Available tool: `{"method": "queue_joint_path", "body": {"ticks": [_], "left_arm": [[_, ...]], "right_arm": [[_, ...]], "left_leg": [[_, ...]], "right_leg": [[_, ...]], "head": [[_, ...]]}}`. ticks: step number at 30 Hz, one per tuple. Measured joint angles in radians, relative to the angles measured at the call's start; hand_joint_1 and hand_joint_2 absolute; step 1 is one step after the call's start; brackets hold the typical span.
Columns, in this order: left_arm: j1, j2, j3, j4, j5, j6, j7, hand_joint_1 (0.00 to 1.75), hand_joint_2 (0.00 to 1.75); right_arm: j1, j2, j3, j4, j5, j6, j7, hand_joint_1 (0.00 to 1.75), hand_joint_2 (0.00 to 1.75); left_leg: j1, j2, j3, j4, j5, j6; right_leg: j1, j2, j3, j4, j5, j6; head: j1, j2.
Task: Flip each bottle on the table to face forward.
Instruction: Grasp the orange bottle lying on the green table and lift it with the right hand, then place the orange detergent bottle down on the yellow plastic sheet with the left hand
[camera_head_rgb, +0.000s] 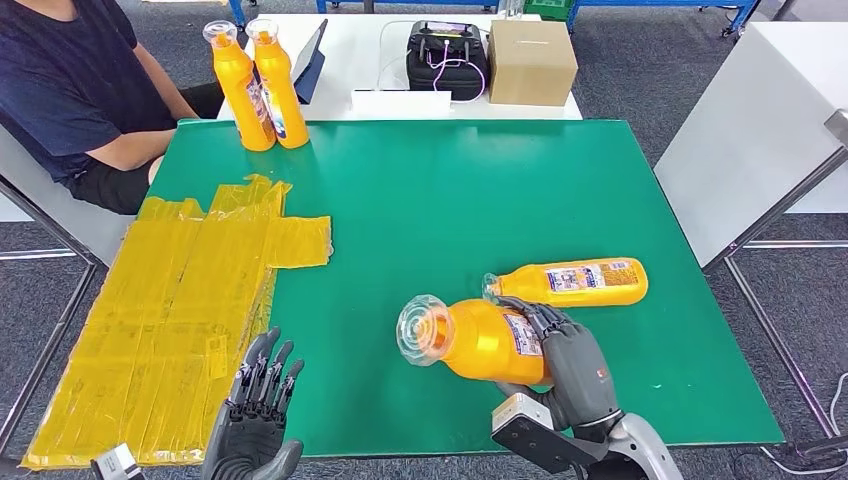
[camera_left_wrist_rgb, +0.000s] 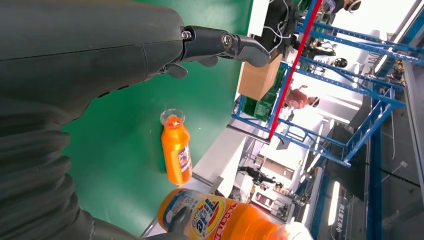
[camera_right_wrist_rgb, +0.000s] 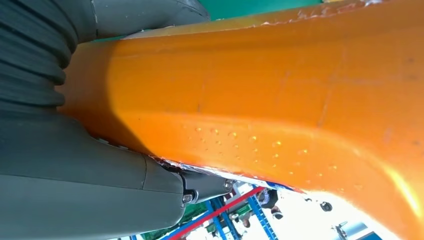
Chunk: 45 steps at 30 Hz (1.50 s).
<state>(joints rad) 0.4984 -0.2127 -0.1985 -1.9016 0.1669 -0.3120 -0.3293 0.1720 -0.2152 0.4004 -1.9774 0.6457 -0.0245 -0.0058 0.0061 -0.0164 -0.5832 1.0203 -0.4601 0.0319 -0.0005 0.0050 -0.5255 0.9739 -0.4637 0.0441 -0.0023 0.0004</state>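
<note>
My right hand (camera_head_rgb: 572, 358) grips an orange bottle (camera_head_rgb: 470, 340) around its labelled body and holds it tilted above the green table (camera_head_rgb: 450, 200), its clear cap toward me; its orange side (camera_right_wrist_rgb: 280, 100) sits close against my palm. A second orange bottle (camera_head_rgb: 570, 282) lies on its side just beyond, label up, cap pointing left; it lies out on the green in the left wrist view as the far bottle (camera_left_wrist_rgb: 176, 148), with the held bottle (camera_left_wrist_rgb: 220, 220) nearer. Two more orange bottles (camera_head_rgb: 258, 85) stand upright at the far left corner. My left hand (camera_head_rgb: 255, 410) hovers open at the near left edge.
Flattened yellow sheets (camera_head_rgb: 190, 300) cover the table's left side. A person in a dark shirt (camera_head_rgb: 80, 90) sits at the far left. A white table behind holds a black case (camera_head_rgb: 447, 58) and a cardboard box (camera_head_rgb: 531, 60). Another white table (camera_head_rgb: 750, 140) stands right.
</note>
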Motion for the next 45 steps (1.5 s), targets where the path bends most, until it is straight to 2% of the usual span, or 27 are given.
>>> {"method": "queue_joint_path", "body": {"ticks": [5, 14, 27, 35, 45], "left_arm": [[-0.022, 0.047, -0.057, 0.008, 0.024, 0.07, -0.026, 0.0, 1.75], [-0.047, 0.101, -0.125, 0.016, 0.035, 0.123, -0.045, 0.0, 1.75], [-0.081, 0.147, -0.202, 0.039, 0.024, 0.144, -0.055, 0.0, 1.75], [-0.107, 0.18, -0.263, 0.043, 0.013, 0.209, -0.084, 0.0, 1.75], [-0.127, 0.203, -0.292, 0.057, 0.009, 0.218, -0.103, 0.0, 1.75]], "right_arm": [[-0.012, 0.02, 0.028, 0.015, -0.067, 0.034, -0.014, 1.75, 1.75], [-0.035, 0.051, 0.093, 0.036, -0.085, 0.051, -0.021, 1.75, 1.75], [-0.057, 0.09, 0.167, 0.086, -0.102, 0.052, -0.035, 1.75, 1.75], [-0.05, 0.094, 0.216, 0.129, -0.11, 0.048, -0.022, 1.75, 1.75], [-0.054, 0.098, 0.273, 0.214, -0.106, 0.051, -0.013, 1.75, 1.75]], "left_leg": [[0.0, 0.0, 0.0, 0.0, 0.0, 0.0], [0.0, 0.0, 0.0, 0.0, 0.0, 0.0], [0.0, 0.0, 0.0, 0.0, 0.0, 0.0], [0.0, 0.0, 0.0, 0.0, 0.0, 0.0], [0.0, 0.0, -0.001, 0.0, 0.0, 0.0]], "right_leg": [[0.0, 0.0, 0.0, 0.0, 0.0, 0.0], [0.0, 0.0, 0.0, 0.0, 0.0, 0.0], [0.0, 0.0, 0.0, 0.0, 0.0, 0.0], [0.0, 0.0, -0.001, 0.0, 0.0, 0.0], [0.0, 0.0, -0.001, 0.0, 0.0, 0.0]], "head": [[0.0, 0.0], [0.0, 0.0], [0.0, 0.0], [0.0, 0.0], [0.0, 0.0]]}}
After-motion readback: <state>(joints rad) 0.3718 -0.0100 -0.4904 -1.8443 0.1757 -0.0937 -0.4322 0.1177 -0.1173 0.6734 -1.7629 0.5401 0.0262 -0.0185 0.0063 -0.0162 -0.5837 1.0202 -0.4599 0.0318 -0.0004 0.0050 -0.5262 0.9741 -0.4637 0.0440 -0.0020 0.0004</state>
